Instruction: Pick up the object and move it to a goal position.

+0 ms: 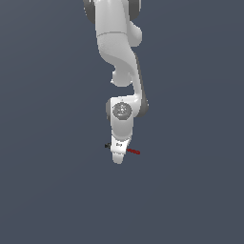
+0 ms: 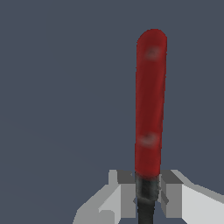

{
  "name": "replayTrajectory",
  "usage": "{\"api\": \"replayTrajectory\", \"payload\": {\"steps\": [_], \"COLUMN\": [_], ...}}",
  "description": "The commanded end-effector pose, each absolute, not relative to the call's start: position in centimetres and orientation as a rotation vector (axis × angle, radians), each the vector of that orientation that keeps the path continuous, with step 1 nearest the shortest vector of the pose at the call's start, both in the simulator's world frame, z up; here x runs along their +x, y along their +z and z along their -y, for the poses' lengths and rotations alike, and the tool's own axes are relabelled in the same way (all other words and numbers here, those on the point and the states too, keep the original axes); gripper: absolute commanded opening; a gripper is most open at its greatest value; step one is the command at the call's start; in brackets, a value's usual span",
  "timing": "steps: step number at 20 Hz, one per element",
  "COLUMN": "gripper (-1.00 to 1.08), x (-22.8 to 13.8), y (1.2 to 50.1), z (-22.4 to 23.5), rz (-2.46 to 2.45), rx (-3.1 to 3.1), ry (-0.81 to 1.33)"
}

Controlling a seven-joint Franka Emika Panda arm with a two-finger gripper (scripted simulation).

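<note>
Now the end effector is closed on the stick tool at the dark collar below its red handle.

Seen from the exterior view, the white arm (image 1: 119, 52) reaches down over the plain grey desk (image 1: 47, 190) and its end effector (image 1: 117, 153) covers the middle of the stick tool (image 1: 133, 151) — the red rod pokes out past the end effector toward the exterior view's right, and a small black tip shows just past it toward the exterior view's left; whether the tool touches the desk cannot be told. From the wrist view, the two pale fingers (image 2: 124, 199) sit tight against either side of the tool's (image 2: 150, 100) black neck, with the end effector (image 2: 146, 197) narrowed to that width — the glossy red handle runs straight away from the fingers over bare grey desk (image 2: 57, 87).
</note>
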State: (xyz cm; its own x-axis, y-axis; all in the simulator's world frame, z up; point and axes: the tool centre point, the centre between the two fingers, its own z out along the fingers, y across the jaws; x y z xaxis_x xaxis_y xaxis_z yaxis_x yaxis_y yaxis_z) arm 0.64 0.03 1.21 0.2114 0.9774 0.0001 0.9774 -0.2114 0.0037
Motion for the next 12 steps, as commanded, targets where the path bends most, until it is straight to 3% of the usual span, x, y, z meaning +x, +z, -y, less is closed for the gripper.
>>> {"api": "replayTrajectory", "payload": {"steps": [1,12], "gripper": [-1.0,-1.0], "x": [0.6,0.1], "y": [1.2,4.2], "z": [0.0,1.7], "rz": [-1.971,-1.971], "rx": [2.443,2.443], "ry": [0.004,0.003]}}
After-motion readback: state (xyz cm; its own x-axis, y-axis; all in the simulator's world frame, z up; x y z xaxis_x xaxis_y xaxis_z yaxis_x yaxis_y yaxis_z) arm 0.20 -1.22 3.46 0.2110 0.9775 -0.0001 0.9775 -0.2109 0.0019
